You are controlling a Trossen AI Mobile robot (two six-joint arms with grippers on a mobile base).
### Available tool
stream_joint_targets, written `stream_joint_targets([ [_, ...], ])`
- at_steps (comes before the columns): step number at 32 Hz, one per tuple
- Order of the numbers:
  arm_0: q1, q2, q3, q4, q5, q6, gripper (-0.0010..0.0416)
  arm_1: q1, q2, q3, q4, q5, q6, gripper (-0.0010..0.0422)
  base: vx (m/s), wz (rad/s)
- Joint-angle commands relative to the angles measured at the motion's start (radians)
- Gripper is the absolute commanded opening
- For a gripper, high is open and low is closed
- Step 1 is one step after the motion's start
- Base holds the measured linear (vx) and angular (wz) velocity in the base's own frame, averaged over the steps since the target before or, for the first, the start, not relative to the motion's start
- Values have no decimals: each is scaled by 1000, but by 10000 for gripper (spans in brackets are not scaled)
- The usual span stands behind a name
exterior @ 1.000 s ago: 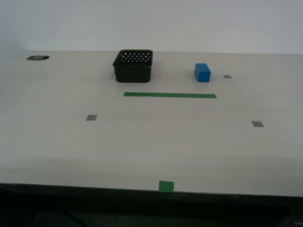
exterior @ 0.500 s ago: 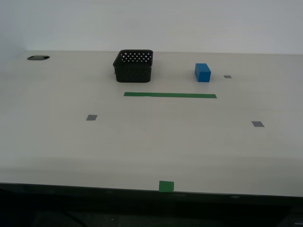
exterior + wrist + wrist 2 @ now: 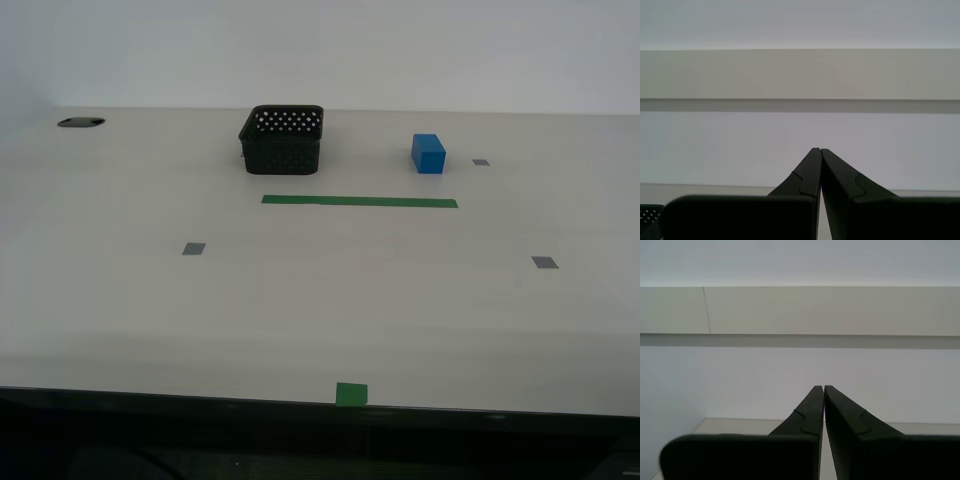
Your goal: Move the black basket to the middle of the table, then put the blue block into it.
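The black basket (image 3: 282,140) stands upright on the table (image 3: 320,310), at the back and a little to the exterior view's left of centre, behind the green tape strip (image 3: 359,202). The blue block (image 3: 428,154) sits on the table to the basket's right, apart from it. Neither arm shows in the exterior view. My first gripper (image 3: 820,151) is shut and empty, pointing at the far wall above the table. My second gripper (image 3: 823,388) is also shut and empty, pointing at the wall.
A green tape square (image 3: 351,394) marks the table's near edge. Small grey squares (image 3: 194,249) lie on the tabletop at the left, right (image 3: 544,262) and back right (image 3: 481,162). A dark oval opening (image 3: 80,122) is at the back left corner.
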Motion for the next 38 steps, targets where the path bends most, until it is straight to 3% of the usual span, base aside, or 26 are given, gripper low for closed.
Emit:
stream_joint_targets([
  [1,0,0,1,3,0,1,1,1,0,6,6,-2,0,0,0,0],
  [7,0,0,3,22,0,3,1,0,0,28,5,-2,6,0,0,0],
  [10,1,0,12,21,0,2,0,-4,0,56,-39,40,-19,0,0,0],
  [11,1,0,16,21,0,8,1,-13,1,98,-142,50,-45,0,0,0],
  [17,4,2,60,-8,-1,28,0,-84,127,380,-608,50,-31,0,0,0],
  [20,6,2,80,-36,-1,29,1,-124,219,499,-721,50,11,0,0,0],
  [24,7,2,102,-104,-1,29,1,-186,379,660,-797,49,162,0,0,0],
  [25,8,2,108,-134,-2,29,1,-204,429,712,-829,49,164,0,0,0],
  [29,8,2,115,-211,-2,29,1,-243,614,906,-981,49,121,0,0,0],
  [33,8,2,115,-267,-2,30,1,-249,818,1114,-1126,50,14,0,0,0],
  [38,10,2,110,-299,-4,30,0,-251,1060,1364,-1287,59,7,0,0,0],
])
